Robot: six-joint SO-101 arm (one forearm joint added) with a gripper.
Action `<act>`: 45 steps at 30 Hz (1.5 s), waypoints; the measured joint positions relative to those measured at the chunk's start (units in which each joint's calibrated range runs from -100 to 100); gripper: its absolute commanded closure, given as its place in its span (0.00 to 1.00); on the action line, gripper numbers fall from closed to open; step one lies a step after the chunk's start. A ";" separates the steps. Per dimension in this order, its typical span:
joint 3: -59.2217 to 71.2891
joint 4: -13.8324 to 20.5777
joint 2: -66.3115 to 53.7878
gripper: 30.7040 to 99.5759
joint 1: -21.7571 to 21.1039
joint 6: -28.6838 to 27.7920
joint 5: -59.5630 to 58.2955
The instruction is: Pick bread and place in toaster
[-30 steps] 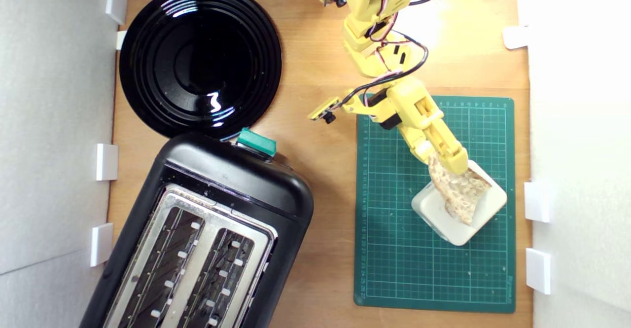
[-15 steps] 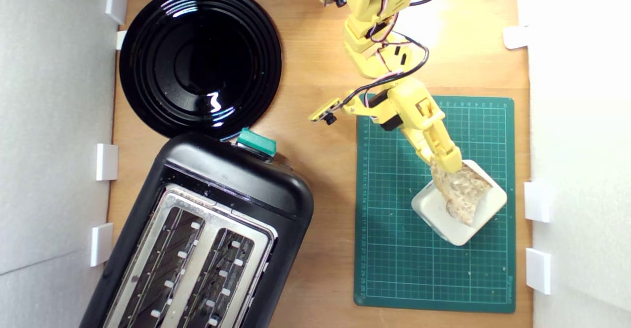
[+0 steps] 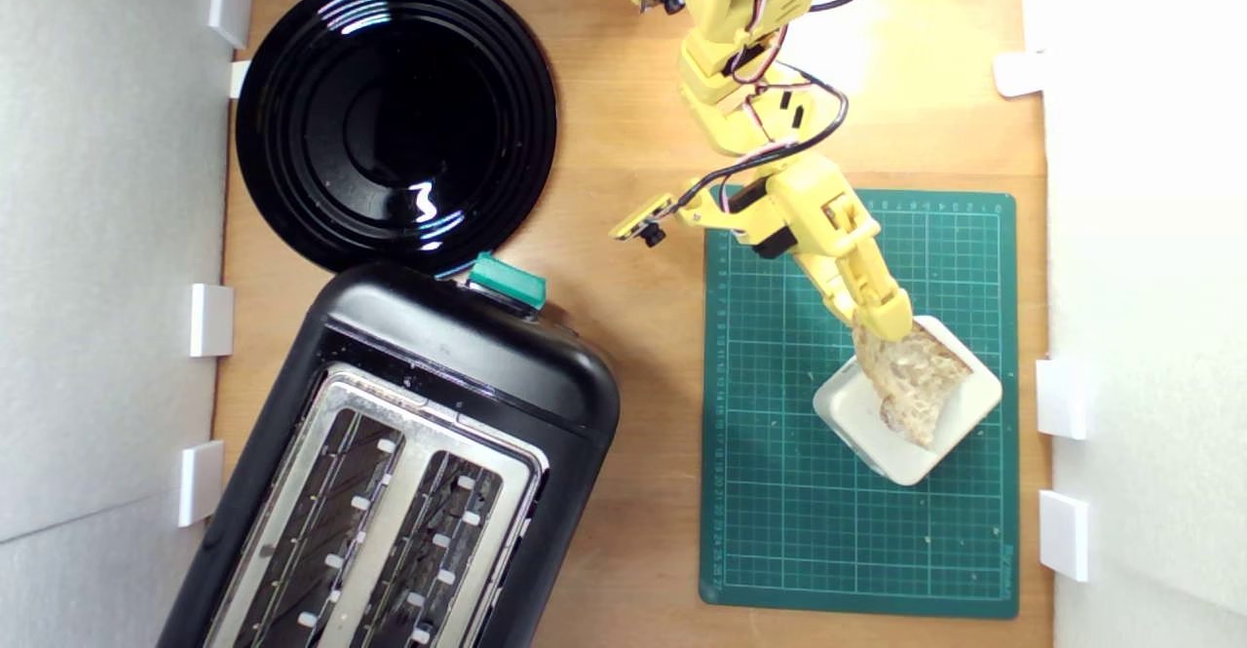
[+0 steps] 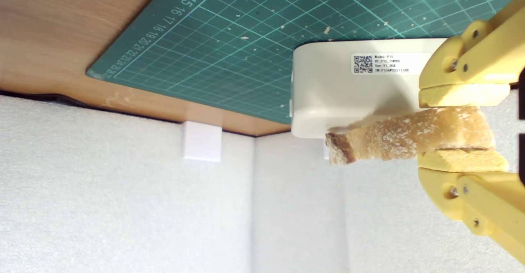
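The yellow pincer (image 4: 463,127) is pinching the bread (image 3: 914,385), with one finger on each flat side of the slice. The bread is over the white block (image 3: 960,434), and its far end sticks out past the block's edge in the wrist view; it is hard to tell if the slice touches the block. The block sits on the green mat (image 3: 779,492), which lies on the wooden bench (image 3: 633,122) close to the edge on the exterior view's right. Small crumbs are spread over the mat. The toaster (image 3: 458,346) stands at an angle near the bench's corner at the exterior view's lower left, well apart from the bread. Its two slots face up and its green knob (image 3: 507,283) is on the end near the round black plate (image 3: 395,112). The plate sits in the corner at the exterior view's upper left and its rim touches, or almost touches, the toaster. Bare wood lies between the mat and the toaster. White foam walls (image 3: 107,239) stand along the bench's sides, with little white blocks (image 3: 210,320) stuck to them at the bench edges.
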 measured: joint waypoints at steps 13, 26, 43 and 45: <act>0.09 0.09 -18.23 0.63 0.09 0.00 8.98; 0.28 0.18 -47.71 0.63 12.36 0.00 20.59; 0.37 0.44 -77.53 0.63 28.47 9.68 36.10; 0.37 0.00 -79.55 0.63 28.92 11.54 38.22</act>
